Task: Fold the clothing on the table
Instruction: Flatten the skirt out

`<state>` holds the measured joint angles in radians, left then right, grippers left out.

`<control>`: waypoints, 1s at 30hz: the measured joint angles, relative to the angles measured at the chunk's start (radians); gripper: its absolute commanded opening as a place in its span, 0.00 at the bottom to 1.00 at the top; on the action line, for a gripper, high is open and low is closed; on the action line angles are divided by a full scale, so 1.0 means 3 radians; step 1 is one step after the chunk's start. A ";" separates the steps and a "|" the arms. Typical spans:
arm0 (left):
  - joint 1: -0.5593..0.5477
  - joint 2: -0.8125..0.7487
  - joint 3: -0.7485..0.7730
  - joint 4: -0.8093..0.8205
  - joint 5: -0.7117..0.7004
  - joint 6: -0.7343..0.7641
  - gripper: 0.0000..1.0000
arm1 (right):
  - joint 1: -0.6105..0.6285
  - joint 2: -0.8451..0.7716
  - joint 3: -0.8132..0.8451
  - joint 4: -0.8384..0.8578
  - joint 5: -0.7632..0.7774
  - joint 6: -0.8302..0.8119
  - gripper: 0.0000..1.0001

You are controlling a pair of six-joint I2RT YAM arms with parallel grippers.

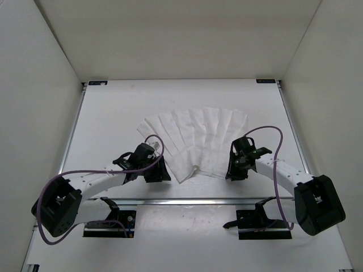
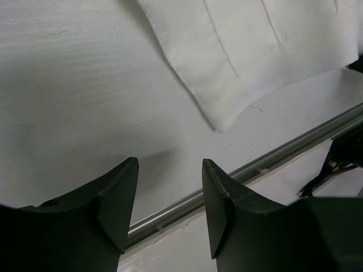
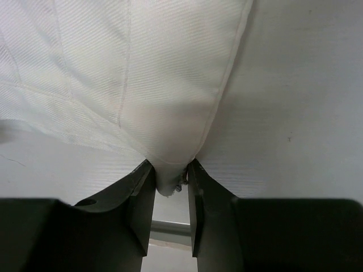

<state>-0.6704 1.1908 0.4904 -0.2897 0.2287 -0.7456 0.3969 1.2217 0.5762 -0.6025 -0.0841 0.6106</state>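
White desk (image 1: 113, 113) between plain white walls (image 1: 181, 39), seen from my remote station: my right fingers (image 3: 142, 192) stand narrow, pinching a gathered corner of the clothing (image 3: 113, 73) between them, and the fabric's hemmed edge runs up and away from the grip over bare desk. My left fingers (image 2: 122, 192) stand apart with nothing between them, over bare desk just short of the garment's near-left corner, which points toward them without touching. Whether their tips touch the desk I cannot tell. Beyond that corner the cloth shows straight crease lines. A metal rail (image 2: 272, 161) runs along the desk's near edge, close by the left fingers. From above, the clothing lies spread in a fan at the middle of the desk, its pleat lines radiating from a narrow near end to a wide far edge. The left fingers sit at its near-left side and the right fingers at its near-right side. My left arm (image 1: 96, 181) and right arm (image 1: 286, 173), both white, curve in from their bases at the near edge, each trailing a purple cable (image 1: 272, 133).
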 measured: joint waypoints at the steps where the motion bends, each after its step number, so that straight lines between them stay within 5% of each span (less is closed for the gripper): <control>1: -0.0018 0.0028 -0.0024 0.0083 -0.0019 -0.0072 0.61 | -0.0003 -0.0003 -0.0006 0.0029 -0.0015 -0.0003 0.23; 11: -0.0215 0.0348 -0.0076 0.0670 -0.0314 -0.0732 0.64 | 0.0029 -0.0043 -0.0074 0.0233 -0.0123 -0.0031 0.22; 16: -0.0415 0.0783 0.0291 0.0699 -0.0492 -0.0833 0.63 | 0.0052 -0.0048 -0.0089 0.0301 -0.0178 -0.0043 0.23; 18: -0.0490 0.0917 0.0388 0.0739 -0.0539 -0.0868 0.43 | 0.0053 -0.0058 -0.0099 0.0328 -0.0189 -0.0048 0.23; 19: -0.0530 0.0984 0.0402 0.0782 -0.0568 -0.0888 0.14 | 0.0053 -0.0071 -0.0112 0.0343 -0.0195 -0.0053 0.19; 21: -0.0552 0.1069 0.0404 0.0819 -0.0615 -0.0945 0.00 | 0.0053 -0.0080 -0.0114 0.0347 -0.0200 -0.0089 0.09; 22: -0.0554 0.1097 0.0404 0.0852 -0.0581 -0.0971 0.00 | 0.0052 -0.0089 -0.0114 0.0346 -0.0203 -0.0113 0.00; 30: -0.0076 0.0801 0.0366 0.0525 -0.0684 -0.0666 0.00 | -0.0131 -0.0287 0.0081 0.0135 -0.0312 -0.0393 0.00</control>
<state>-0.6933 1.4311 0.6003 -0.1322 0.0235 -0.9455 0.3576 1.1355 0.6006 -0.5621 -0.1776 0.4927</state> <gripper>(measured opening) 0.029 0.055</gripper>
